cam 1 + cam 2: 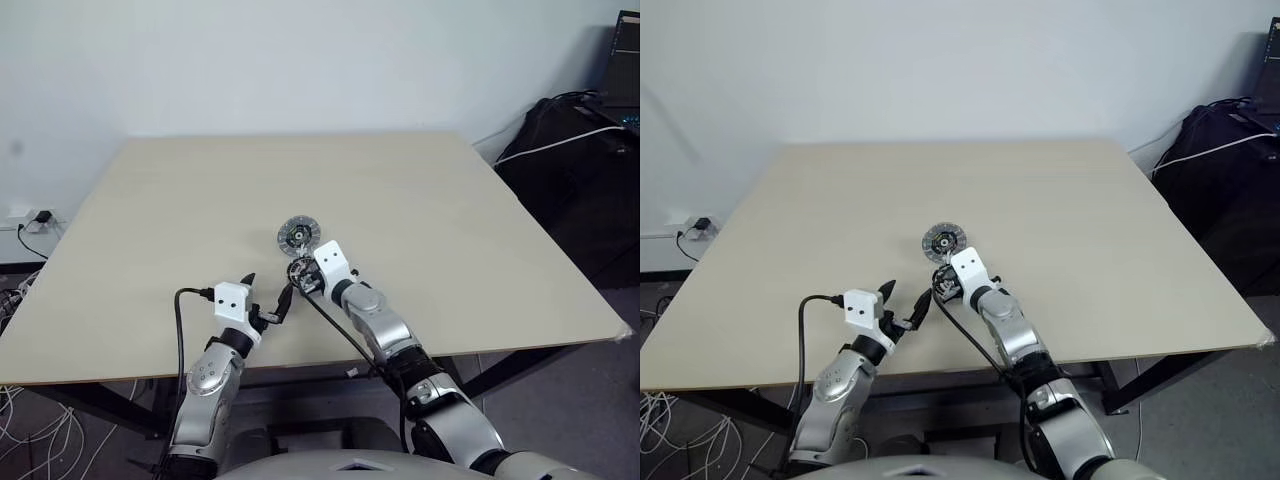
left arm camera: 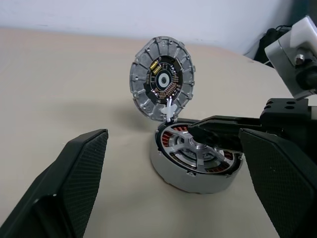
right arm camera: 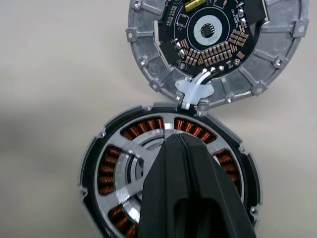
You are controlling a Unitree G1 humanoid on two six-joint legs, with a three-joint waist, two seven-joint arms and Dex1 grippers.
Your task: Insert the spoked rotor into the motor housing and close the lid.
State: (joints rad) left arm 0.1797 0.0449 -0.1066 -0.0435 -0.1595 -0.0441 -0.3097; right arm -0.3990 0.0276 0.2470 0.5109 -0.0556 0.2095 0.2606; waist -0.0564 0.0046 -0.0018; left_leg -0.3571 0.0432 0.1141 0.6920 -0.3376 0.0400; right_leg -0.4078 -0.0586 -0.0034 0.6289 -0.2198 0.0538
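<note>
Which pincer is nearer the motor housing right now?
Right. The right pincer, shut, sits over the motor housing; the left pincer, open, hangs short of it.

The motor housing point(image 2: 195, 161) sits flat near the middle of the pale surface point(image 1: 450, 220); a shallow silver-grey round with a ring of copper-brown windings inside its rim; the spoked rotor point(image 3: 133, 163) already lies in it, silver spokes over the coils around a central hub; the lid point(image 2: 163, 79) stands open, tilted up at the housing's far edge, its dark circuit face with ribbed bright rim showing, joined by short white wires.
</note>
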